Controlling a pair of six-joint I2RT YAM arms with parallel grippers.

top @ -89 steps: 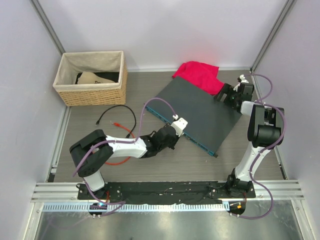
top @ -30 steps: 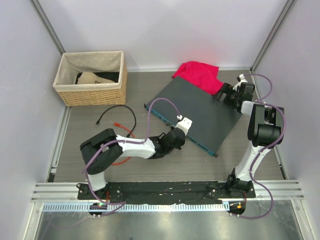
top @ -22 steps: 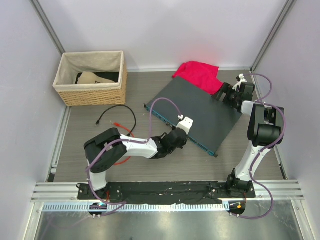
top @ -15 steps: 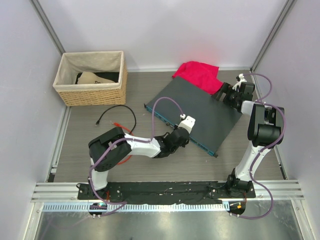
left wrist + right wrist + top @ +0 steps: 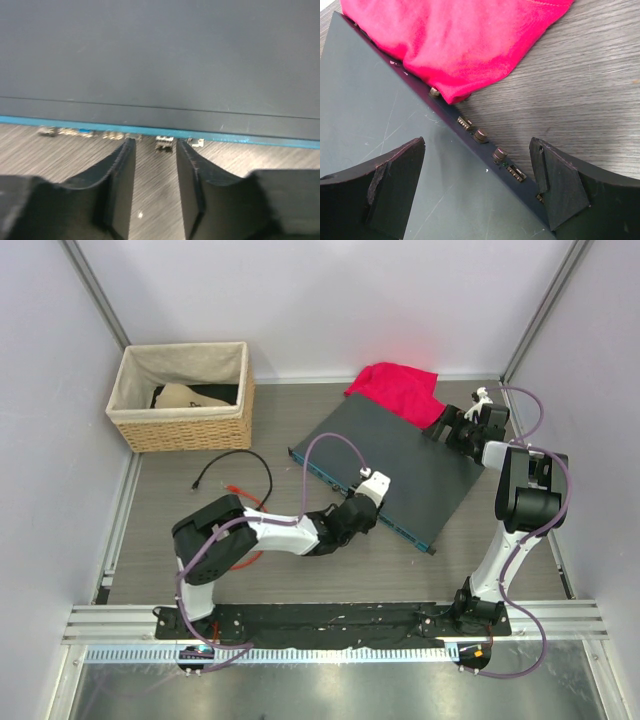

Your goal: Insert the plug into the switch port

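The switch, a flat dark-grey box [image 5: 400, 465], lies at an angle on the table, and its teal front face [image 5: 320, 472] carries a row of small ports. My left gripper [image 5: 367, 507] is at that face, open and empty. In the left wrist view its tips [image 5: 155, 142] almost touch the teal strip [image 5: 60, 121]. A small pale connector piece [image 5: 165, 142] sits at the face between them; I cannot tell whether it is a plug or a port. My right gripper [image 5: 455, 426] is open wide, straddling the box's back edge [image 5: 477, 145].
An orange cable [image 5: 250, 502] runs under my left arm, and a black cable [image 5: 240, 455] curls beside it. A woven basket [image 5: 185, 395] stands at the back left. A red cloth [image 5: 395, 390] lies on the box's far corner, also in the right wrist view [image 5: 460, 45].
My left arm has slid right along the teal front face over three seconds and has barely moved in the last half second. The right arm and the box have not moved.
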